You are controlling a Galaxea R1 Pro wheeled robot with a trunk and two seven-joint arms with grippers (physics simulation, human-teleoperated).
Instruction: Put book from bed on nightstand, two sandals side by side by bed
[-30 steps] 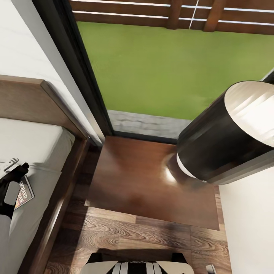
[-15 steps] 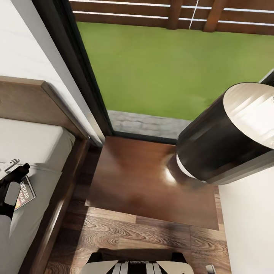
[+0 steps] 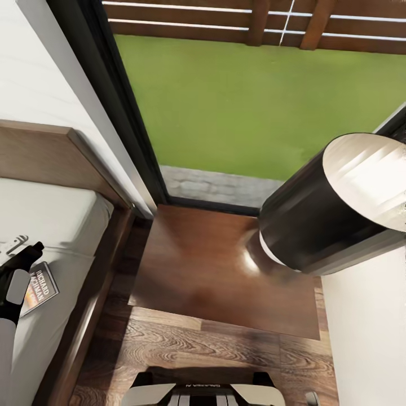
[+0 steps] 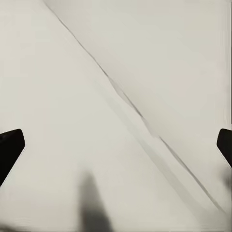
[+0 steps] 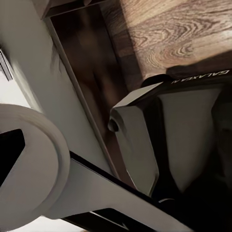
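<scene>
Slightly tilted view now; book [image 3: 38, 287] lies at lower left on the bed [image 3: 51, 225], left tool [image 3: 22, 262] spread wide, released, poised beside it for pickup toward the nightstand [image 3: 220, 270].

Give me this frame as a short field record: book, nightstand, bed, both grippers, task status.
book: lying flat on the bed's mattress, near the mattress edge that faces the nightstand, partly covered by the left arm
nightstand: dark brown glossy top, between bed and wall, below the window
bed: dark wood frame, light grey mattress
left gripper: over the mattress beside the book; fingertips spread wide at the edges of the wrist view, nothing between them
right gripper: one dark fingertip visible, state unclear
task status: book not yet on nightstand
</scene>
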